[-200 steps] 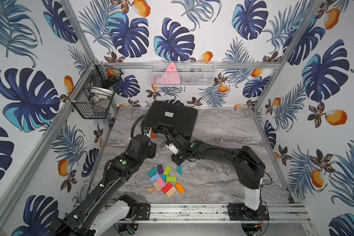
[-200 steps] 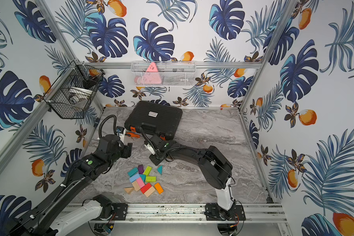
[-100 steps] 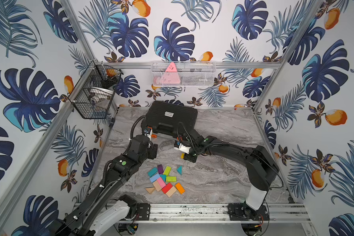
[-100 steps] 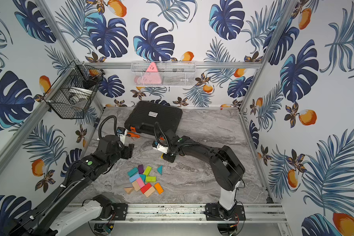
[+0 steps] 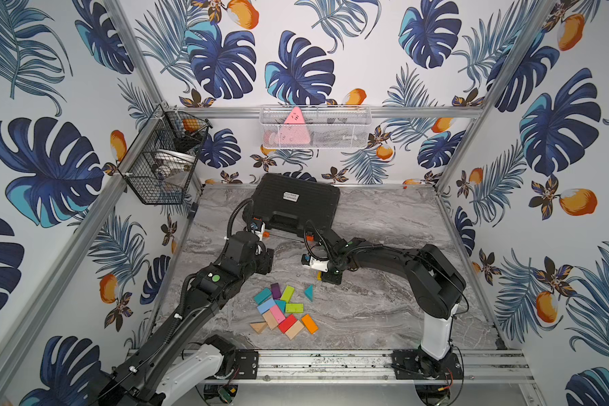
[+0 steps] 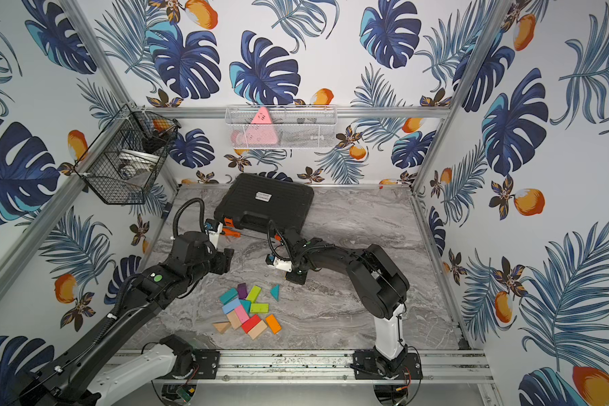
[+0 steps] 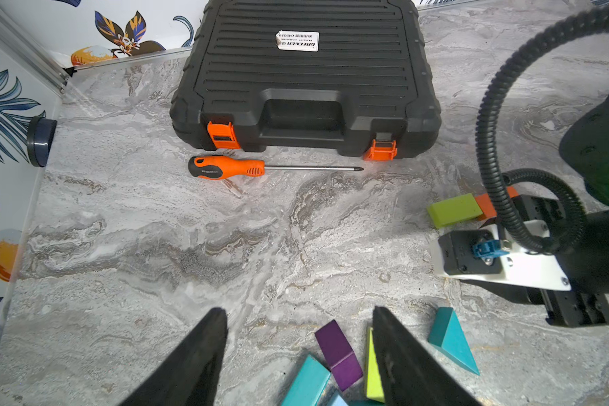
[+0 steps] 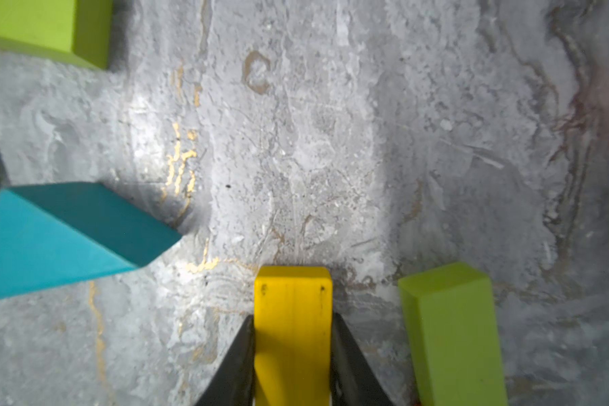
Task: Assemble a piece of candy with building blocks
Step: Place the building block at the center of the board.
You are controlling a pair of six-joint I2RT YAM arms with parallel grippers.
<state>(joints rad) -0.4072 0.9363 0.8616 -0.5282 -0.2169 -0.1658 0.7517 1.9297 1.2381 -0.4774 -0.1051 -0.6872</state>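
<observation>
The building blocks [image 5: 282, 311] lie in a loose pile of several colours at the table's front middle, seen in both top views [image 6: 248, 311]. A teal wedge [image 5: 309, 292] sits at the pile's right edge. My right gripper [image 8: 292, 316] is shut on a yellow block [image 8: 292, 291], low over the table just right of the wedge [image 8: 67, 232] and beside a lime-green block [image 8: 450, 334]. An orange block [image 7: 486, 205] touches that green block [image 7: 454, 210]. My left gripper [image 7: 297, 311] stands open and empty over the pile's far-left edge, near a purple block [image 7: 338, 348].
A shut black tool case [image 5: 296, 207] lies at the back of the table. An orange-handled screwdriver [image 7: 232, 167] lies in front of it. A black wire basket [image 5: 162, 165] hangs on the left wall. A white mesh basket [image 5: 315, 128] hangs on the back wall.
My right arm has carried the yellow block to the right, away from the pile's far side, and has come lower over the table. The left arm has hardly moved.
</observation>
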